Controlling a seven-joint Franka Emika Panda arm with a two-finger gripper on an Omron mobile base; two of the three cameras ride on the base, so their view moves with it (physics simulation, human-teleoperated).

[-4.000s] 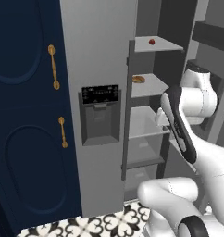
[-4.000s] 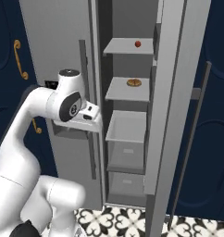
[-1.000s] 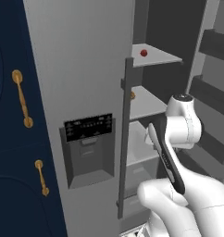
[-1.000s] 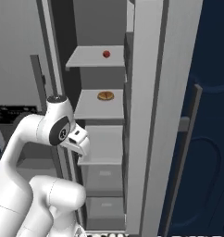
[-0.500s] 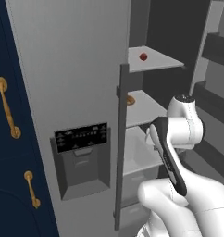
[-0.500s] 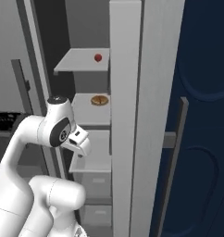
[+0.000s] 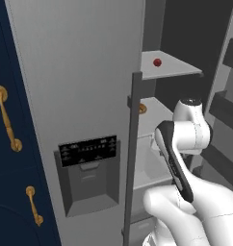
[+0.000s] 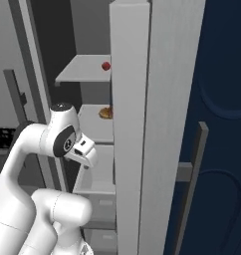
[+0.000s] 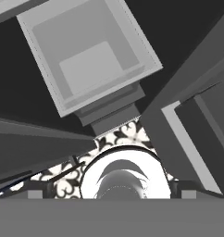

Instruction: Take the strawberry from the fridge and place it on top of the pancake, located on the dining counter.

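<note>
The strawberry (image 7: 157,62) (image 8: 106,65) is a tiny red berry lying on the top pale shelf (image 7: 174,69) of the open grey fridge (image 7: 80,72). My arm (image 7: 183,139) is folded in front of the fridge opening, well below the berry. The hand (image 8: 85,149) points down. In the hand view my gripper (image 9: 111,194) looks down at a grey drawer bin (image 9: 93,60). Its tips sit far apart with nothing between them, so it is open. The pancake and the dining counter are out of view.
A flat orange-brown food piece (image 8: 105,113) (image 7: 142,109) lies on the shelf below the berry. The fridge's door edge (image 8: 137,129) stands close on the right, its dispenser panel (image 7: 87,146) on the left. A navy cabinet with brass handles (image 7: 5,117) flanks it. Patterned floor tiles (image 9: 121,136) show below.
Both base views have shifted and the fridge looms closer, so the camera moved with the base. The arm keeps its folded pose; the strawberry stays on its shelf.
</note>
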